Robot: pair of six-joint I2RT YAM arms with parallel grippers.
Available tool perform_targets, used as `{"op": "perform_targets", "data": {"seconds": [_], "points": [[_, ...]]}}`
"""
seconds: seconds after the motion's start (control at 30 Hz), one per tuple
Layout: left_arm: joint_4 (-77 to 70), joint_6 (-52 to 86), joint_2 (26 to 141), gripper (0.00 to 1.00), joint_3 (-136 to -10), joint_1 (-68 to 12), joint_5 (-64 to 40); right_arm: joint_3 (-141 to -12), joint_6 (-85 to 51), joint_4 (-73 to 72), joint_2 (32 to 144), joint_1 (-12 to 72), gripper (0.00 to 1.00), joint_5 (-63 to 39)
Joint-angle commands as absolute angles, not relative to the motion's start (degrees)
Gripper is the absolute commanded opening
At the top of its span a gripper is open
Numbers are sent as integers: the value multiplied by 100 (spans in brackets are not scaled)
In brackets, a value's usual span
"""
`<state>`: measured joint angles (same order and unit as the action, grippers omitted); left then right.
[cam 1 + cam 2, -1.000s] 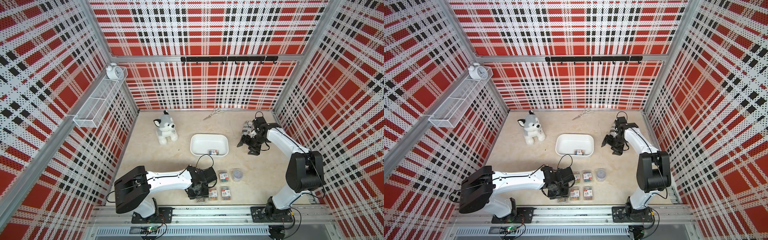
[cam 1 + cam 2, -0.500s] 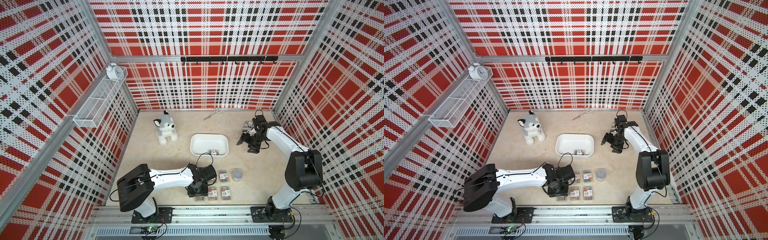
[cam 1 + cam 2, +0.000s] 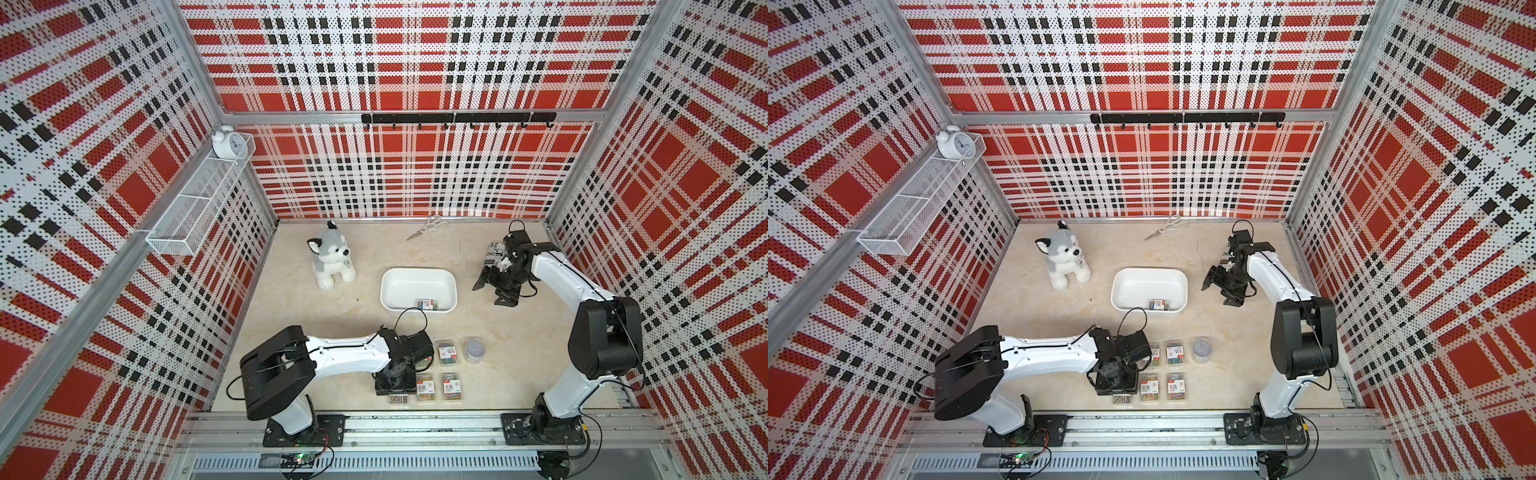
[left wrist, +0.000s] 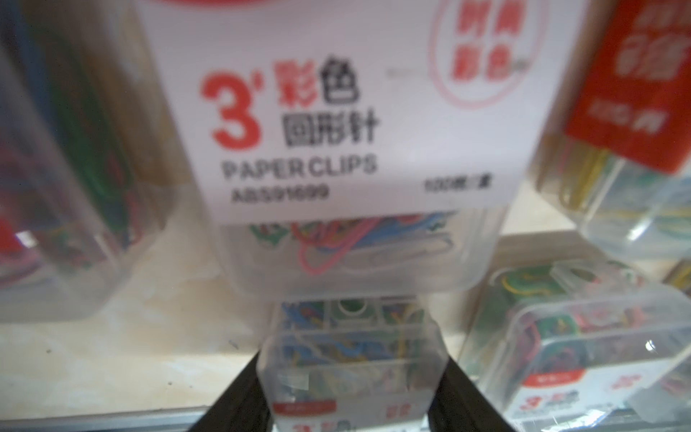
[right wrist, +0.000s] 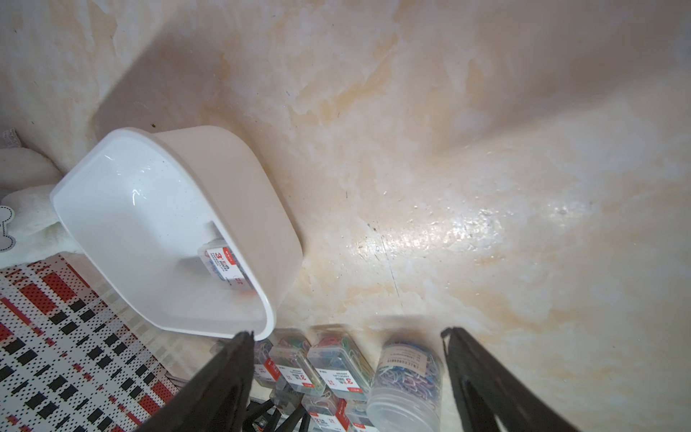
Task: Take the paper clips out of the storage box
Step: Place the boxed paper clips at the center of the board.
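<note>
The white storage box (image 3: 415, 286) (image 3: 1148, 286) (image 5: 149, 209) sits mid-table with one case of paper clips (image 3: 427, 305) (image 3: 1160, 304) (image 5: 224, 267) at its near wall. Several more clear cases (image 3: 448, 354) (image 3: 1174, 352) and a round tub of clips (image 3: 474, 350) (image 3: 1202, 349) (image 5: 407, 377) lie on the table in front. My left gripper (image 3: 395, 390) (image 3: 1119, 392) (image 4: 351, 361) points down at the front row. Its black fingers are opening around a paper clip case (image 4: 347, 348). My right gripper (image 3: 492, 291) (image 3: 1219, 289) (image 5: 346, 333) hangs open and empty, right of the box.
A plush husky (image 3: 331, 259) sits left of the box. Scissors (image 3: 430, 227) lie by the back wall. A black-and-white printed cylinder (image 3: 494, 253) stands behind my right wrist. A wire basket (image 3: 195, 208) with a clock (image 3: 227, 143) hangs on the left wall.
My left gripper has hardly moved over the front row and is opening around its case. The right gripper has edged back a little and stays open.
</note>
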<state>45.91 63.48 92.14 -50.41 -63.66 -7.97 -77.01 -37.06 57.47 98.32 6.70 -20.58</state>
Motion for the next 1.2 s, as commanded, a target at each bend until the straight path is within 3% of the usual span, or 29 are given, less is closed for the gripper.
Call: {"op": "perform_targets", "data": {"seconds": [0.0,1.17], "points": [[4761,6206,9273,62,-5182,-6298,-743,-7825,-3696,5782,9893,694,85,-2030],[4929,6135,9231,73,-5332,-6297,-673,-7748,-3736,5757,9835,695,85,-2034]]}}
